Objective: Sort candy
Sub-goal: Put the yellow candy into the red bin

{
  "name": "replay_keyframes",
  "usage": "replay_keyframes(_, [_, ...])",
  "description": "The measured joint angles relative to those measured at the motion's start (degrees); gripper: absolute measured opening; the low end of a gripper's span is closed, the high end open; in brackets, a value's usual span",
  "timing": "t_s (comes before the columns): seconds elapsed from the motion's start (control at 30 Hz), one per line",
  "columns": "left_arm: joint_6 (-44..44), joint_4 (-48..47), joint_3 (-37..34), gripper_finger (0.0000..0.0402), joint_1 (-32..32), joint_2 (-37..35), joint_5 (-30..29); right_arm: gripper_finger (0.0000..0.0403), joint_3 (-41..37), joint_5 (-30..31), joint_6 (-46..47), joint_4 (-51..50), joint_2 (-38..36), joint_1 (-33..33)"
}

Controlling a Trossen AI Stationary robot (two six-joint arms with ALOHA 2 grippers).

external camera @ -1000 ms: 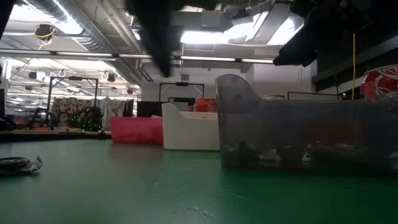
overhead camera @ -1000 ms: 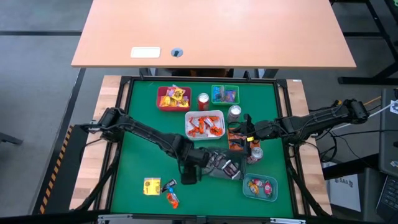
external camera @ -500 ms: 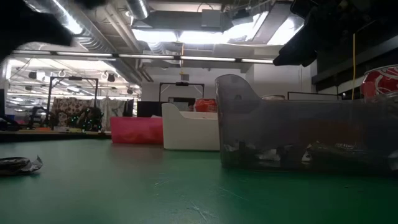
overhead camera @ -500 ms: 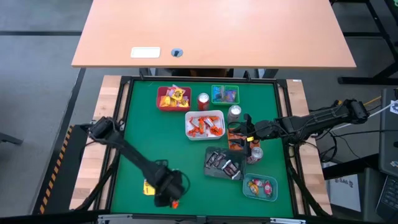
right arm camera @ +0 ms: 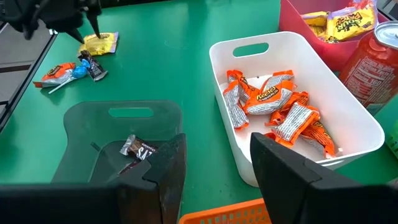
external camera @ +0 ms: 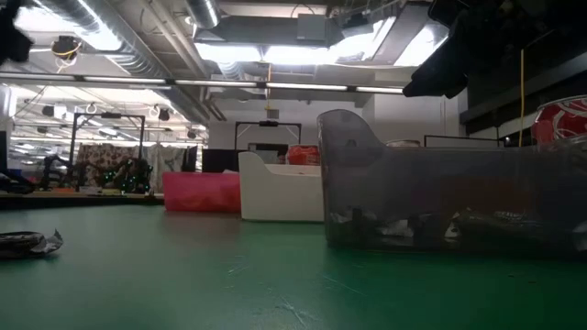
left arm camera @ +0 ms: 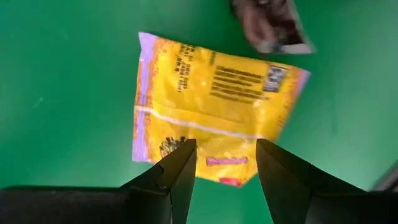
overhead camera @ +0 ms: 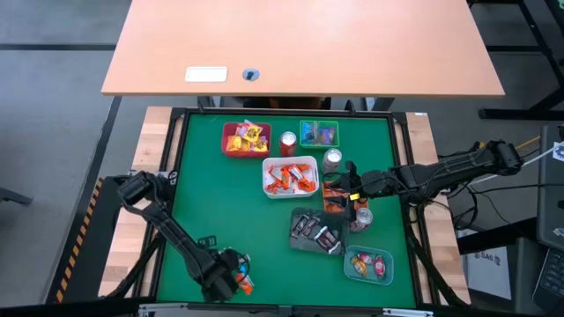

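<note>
Parted jaws of the left gripper (left arm camera: 221,171) hover empty over a flat yellow candy packet (left arm camera: 214,106), its long axis crossing the gap. A dark sweet (left arm camera: 270,25) lies just beyond. Most candy looks sorted. Farther off, the right gripper (right arm camera: 214,165) waits, fingers apart, above the orange basket, beside the white tray (right arm camera: 360,124) of orange sweets (right arm camera: 273,106).

A pale wooden desk (overhead camera: 300,44) stood beyond the green work surface (overhead camera: 207,202), a white label (overhead camera: 205,75) and a small round grommet (overhead camera: 251,74) near its front edge. Grey floor (overhead camera: 53,97) lay around it. Across the room hung long ceiling lights (external camera: 303,53) and silver ducting (external camera: 101,32) — dark metal frames (external camera: 110,137) stood further back.
</note>
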Motion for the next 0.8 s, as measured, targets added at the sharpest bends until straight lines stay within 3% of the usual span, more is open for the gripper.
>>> replay_keyframes(0.3, [-2.5,5.6,-6.0,0.0144,0.1,-0.5,-0.9,0.0179,0.0,0.0,0.0,0.0,0.0,0.0])
replay_keyframes(0.63, [-0.5,6.8,-6.0,0.0015,2.9,-0.3,-4.7,0.0179,0.0,0.0,-0.1,0.0,0.0,0.0])
replay_keyframes(0.8, [4.6,6.3,-4.6,0.0005,4.8,-0.1,-6.7,0.0179,0.0,0.0,-0.1,0.0,0.0,0.0])
